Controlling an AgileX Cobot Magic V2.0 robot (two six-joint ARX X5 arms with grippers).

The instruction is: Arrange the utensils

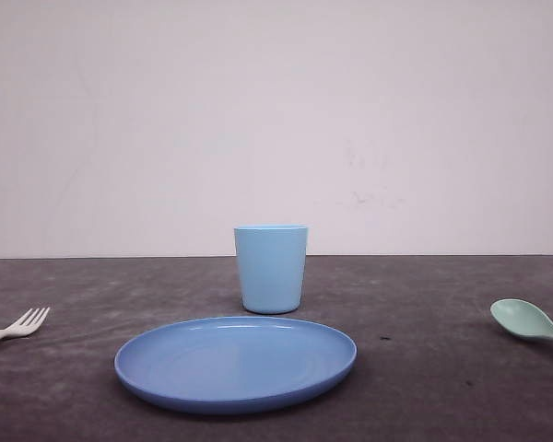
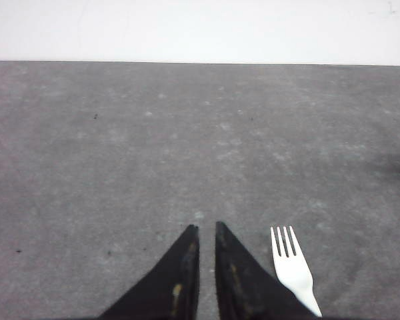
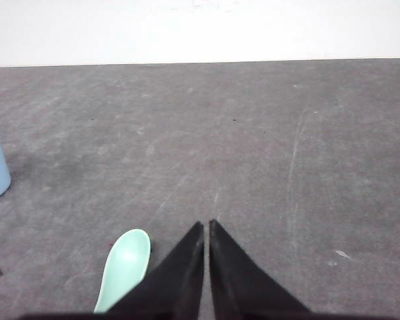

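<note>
Your left claw sits pinched nearly closed, empty, beside the small white plastic fork; your right claw, equally narrow, flanks the pale mint-green plastic spoon. Both lie on the dark surface, presumably staged for pickup.

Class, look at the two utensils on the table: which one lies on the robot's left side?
The white fork, with four tines, at the table's left edge. The mint-green spoon lies far right.
</note>
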